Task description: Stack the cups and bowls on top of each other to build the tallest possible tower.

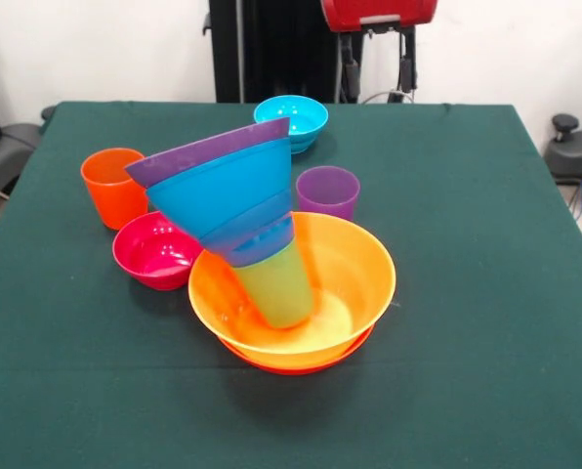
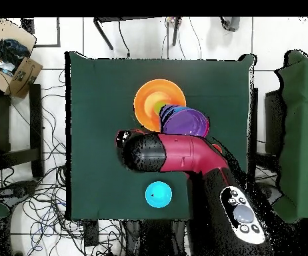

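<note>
The tower (image 1: 247,210) leans to the left. Its base is the yellow-orange bowl (image 1: 354,269) nested in the orange-red bowl (image 1: 296,365). In it a lime green cup (image 1: 276,288) stands tilted, carrying the dark blue (image 1: 262,249), sky-blue (image 1: 223,191) and purple (image 1: 208,149) bowls. The orange cup (image 1: 113,186), magenta bowl (image 1: 157,251), purple cup (image 1: 327,191) and cyan bowl (image 1: 291,119) stand loose. My gripper (image 1: 377,88) hangs high behind the tower, open and empty. In the overhead view the red arm (image 2: 183,153) hides it. The yellow-orange bowl (image 2: 150,100) and cyan bowl (image 2: 158,195) show there.
The green table (image 1: 486,293) ends in edges on all sides. Black chairs or stools (image 1: 572,147) stand beside it. Boxes (image 2: 17,67) and cables lie on the floor around it.
</note>
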